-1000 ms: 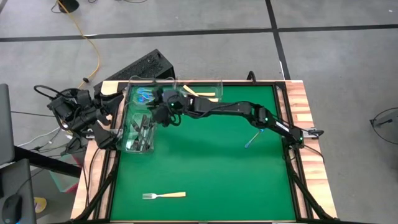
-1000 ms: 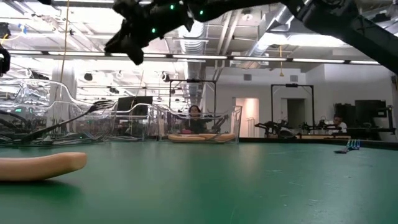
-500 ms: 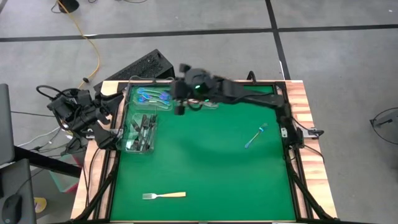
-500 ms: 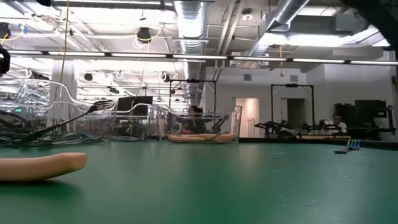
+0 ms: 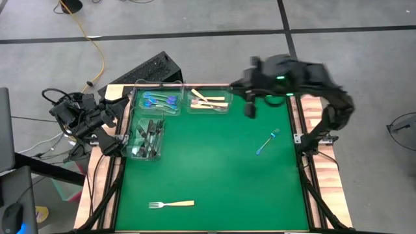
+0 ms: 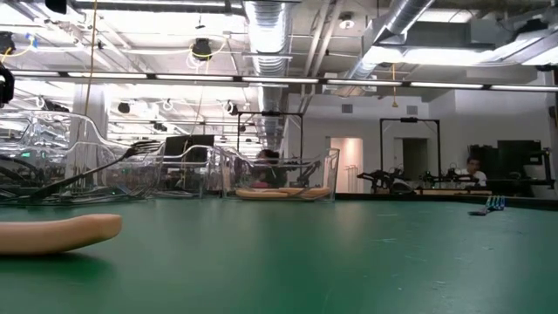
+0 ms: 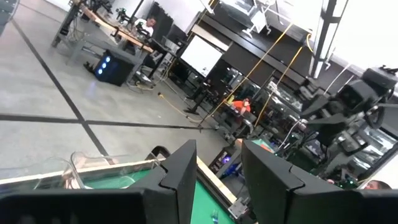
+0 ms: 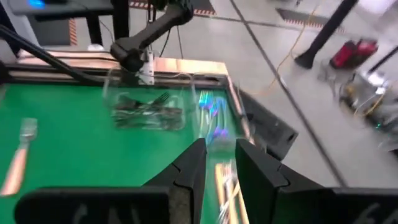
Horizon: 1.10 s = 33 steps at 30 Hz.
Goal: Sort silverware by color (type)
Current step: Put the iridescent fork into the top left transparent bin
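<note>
Right gripper (image 5: 250,109) raised above the far right part of the green table (image 5: 214,175), fingers (image 8: 193,165) parted by a narrow gap, nothing between them. Left gripper (image 7: 217,168) folded off the table's far left corner, fingers likewise a little apart and empty. Three clear bins at the far left corner: blue forks (image 5: 159,101) in the bin at the far edge, tan-handled forks (image 5: 208,101) in the bin just beside it toward the middle, dark forks (image 5: 148,136) in the bin along the left edge. One blue fork (image 5: 266,142) lying loose near the right edge. One tan-handled fork (image 5: 171,205) lying loose near the near edge, left of middle.
</note>
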Tool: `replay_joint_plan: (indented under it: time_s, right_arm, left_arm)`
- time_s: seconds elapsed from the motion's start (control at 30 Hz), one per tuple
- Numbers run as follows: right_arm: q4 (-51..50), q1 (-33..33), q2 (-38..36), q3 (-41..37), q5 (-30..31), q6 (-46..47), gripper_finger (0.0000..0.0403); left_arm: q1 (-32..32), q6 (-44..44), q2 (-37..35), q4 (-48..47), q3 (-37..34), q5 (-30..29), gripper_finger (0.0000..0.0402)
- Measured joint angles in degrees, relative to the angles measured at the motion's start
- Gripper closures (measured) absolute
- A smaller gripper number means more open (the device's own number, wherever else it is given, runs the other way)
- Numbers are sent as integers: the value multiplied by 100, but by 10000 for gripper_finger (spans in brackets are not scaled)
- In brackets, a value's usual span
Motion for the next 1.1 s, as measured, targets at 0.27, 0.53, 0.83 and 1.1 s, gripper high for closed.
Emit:
replay_joint_plan:
  time_s: [0.27, 0.53, 0.83, 1.1]
  right_arm:
    - [-2115, 319, -935, 0, 22, 2075, 294]
    - [-2294, 1103, -1489, -833, 821, 3751, 294]
    - [-2241, 1366, -1739, -2896, 1514, 5912, 294]
    - [-2105, 1652, -1551, -4341, 856, 7625, 294]
  left_arm:
    - [0, -50, 0, -171, 0, -135, 290]
    - [-11, -561, 2, -585, 0, 21, 290]
    - [-11, -906, -18, -575, 0, 371, 290]
    - [-70, -1126, -228, -581, 0, 936, 290]
